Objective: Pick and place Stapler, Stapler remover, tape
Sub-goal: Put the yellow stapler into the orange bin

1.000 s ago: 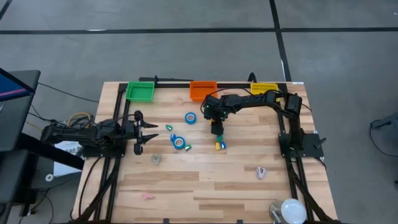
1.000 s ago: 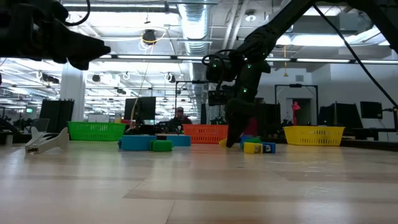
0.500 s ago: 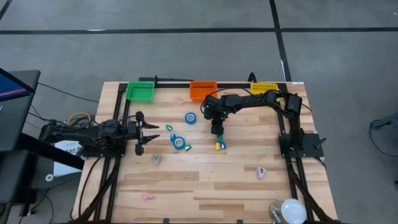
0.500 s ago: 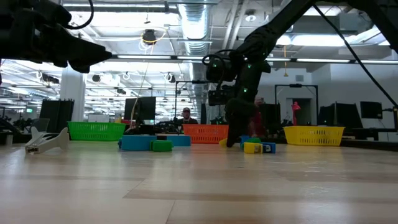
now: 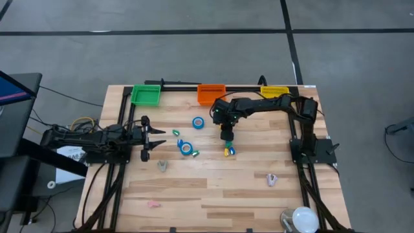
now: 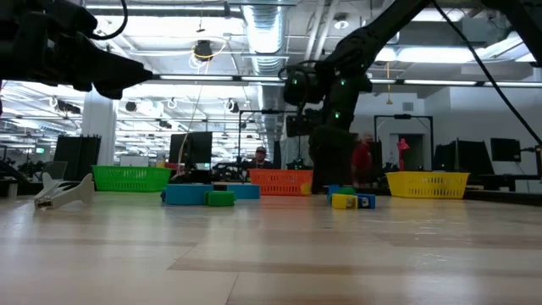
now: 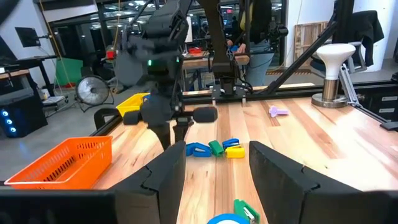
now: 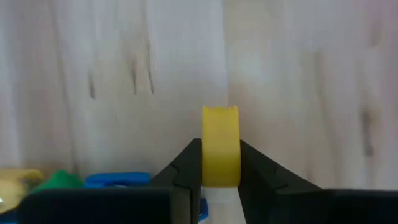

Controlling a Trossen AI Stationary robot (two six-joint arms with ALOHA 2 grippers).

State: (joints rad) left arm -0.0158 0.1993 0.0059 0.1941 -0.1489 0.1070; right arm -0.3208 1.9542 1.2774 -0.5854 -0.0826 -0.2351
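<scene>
High view: no readable writing. Left end effector [image 5: 157, 137] waited at the counter's [image 5: 213, 194] left edge, fingers apart, holding nothing. Tape rolls [image 5: 198, 122] lay mid-counter, small blue, yellow and green staplers [image 5: 228, 151] to their right. Right end effector [image 5: 226, 135] hung just above those staplers. Only the right wrist view showed its fingers [image 8: 186, 163] clamped on a small yellow piece [image 8: 220, 145], identity unclear.
</scene>
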